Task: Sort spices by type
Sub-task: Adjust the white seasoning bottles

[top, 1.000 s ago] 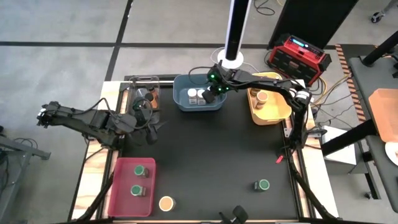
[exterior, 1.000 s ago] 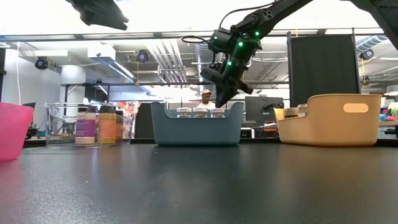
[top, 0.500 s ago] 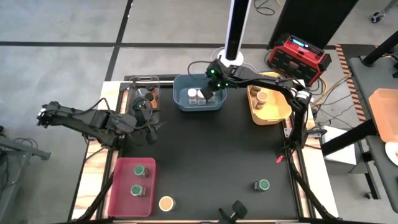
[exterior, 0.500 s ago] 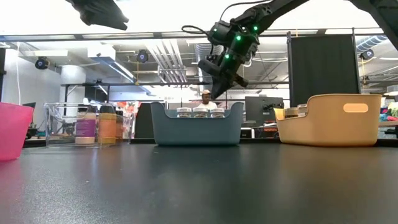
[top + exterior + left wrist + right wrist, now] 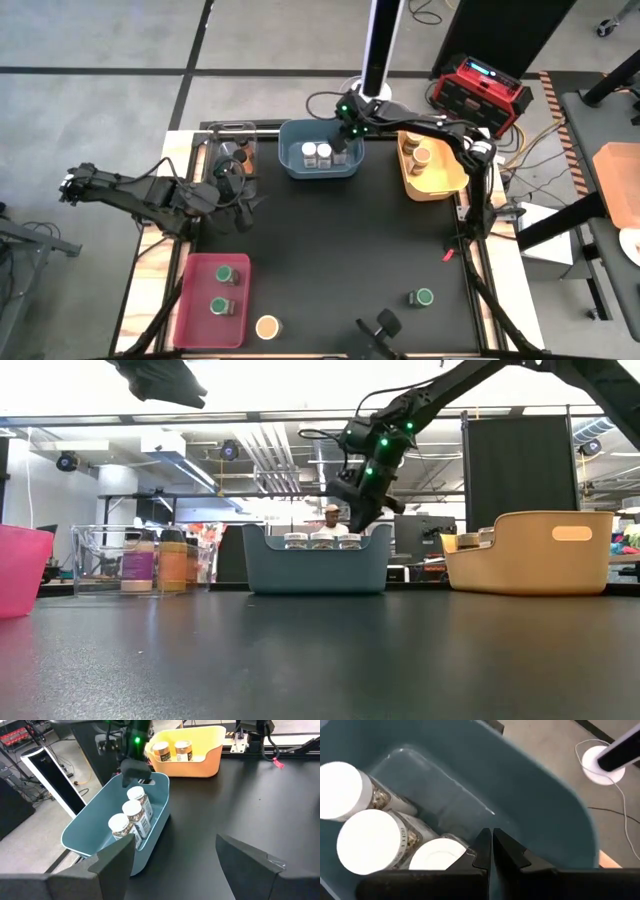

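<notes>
We list two dark jointed arms; right gripper [image 5: 358, 510] has black tapered fingers, green lights glowing at its wrist, thin black cable looping alongside.

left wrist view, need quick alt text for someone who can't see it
A blue bin on a black table holds three white-lidded spice jars in a row, with the right gripper shut just above it. Behind sits a yellow bin holding two tan-lidded jars.
</notes>
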Controlling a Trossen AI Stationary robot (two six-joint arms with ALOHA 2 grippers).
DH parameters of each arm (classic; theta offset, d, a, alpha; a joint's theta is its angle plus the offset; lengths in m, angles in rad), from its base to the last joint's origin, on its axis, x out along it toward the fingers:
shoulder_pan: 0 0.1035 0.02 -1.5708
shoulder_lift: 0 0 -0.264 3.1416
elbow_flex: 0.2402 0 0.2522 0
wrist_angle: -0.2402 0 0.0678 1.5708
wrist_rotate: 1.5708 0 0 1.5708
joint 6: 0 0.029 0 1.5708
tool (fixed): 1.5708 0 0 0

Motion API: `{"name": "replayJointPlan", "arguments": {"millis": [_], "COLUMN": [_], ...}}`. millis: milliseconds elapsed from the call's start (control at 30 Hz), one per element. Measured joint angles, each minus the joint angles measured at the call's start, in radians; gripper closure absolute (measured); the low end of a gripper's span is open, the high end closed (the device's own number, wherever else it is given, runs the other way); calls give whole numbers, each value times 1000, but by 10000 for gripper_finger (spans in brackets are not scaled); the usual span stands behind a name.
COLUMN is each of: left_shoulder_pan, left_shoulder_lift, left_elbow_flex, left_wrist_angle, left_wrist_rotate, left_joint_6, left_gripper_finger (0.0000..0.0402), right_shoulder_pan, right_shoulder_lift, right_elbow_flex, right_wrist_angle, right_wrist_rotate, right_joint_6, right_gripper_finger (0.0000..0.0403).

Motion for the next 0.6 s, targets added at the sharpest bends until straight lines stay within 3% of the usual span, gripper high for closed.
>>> {"name": "replayJointPlan", "arguments": {"millis": [600], "left_shoulder_pan": [0], "left_shoulder_lift": [0], "left_elbow_flex": [0], "left_wrist_angle": [0], "left_wrist_rotate": [0], "left_joint_6": [0], "left_gripper_finger": [141], "right_shoulder_pan": [36], "right_shoulder_lift": [11], "right_elbow_flex": [-2], "right_wrist_angle": [-79], "right_wrist_rotate": [-6], "right_joint_6": [10], "right_gripper_finger": [394]}}
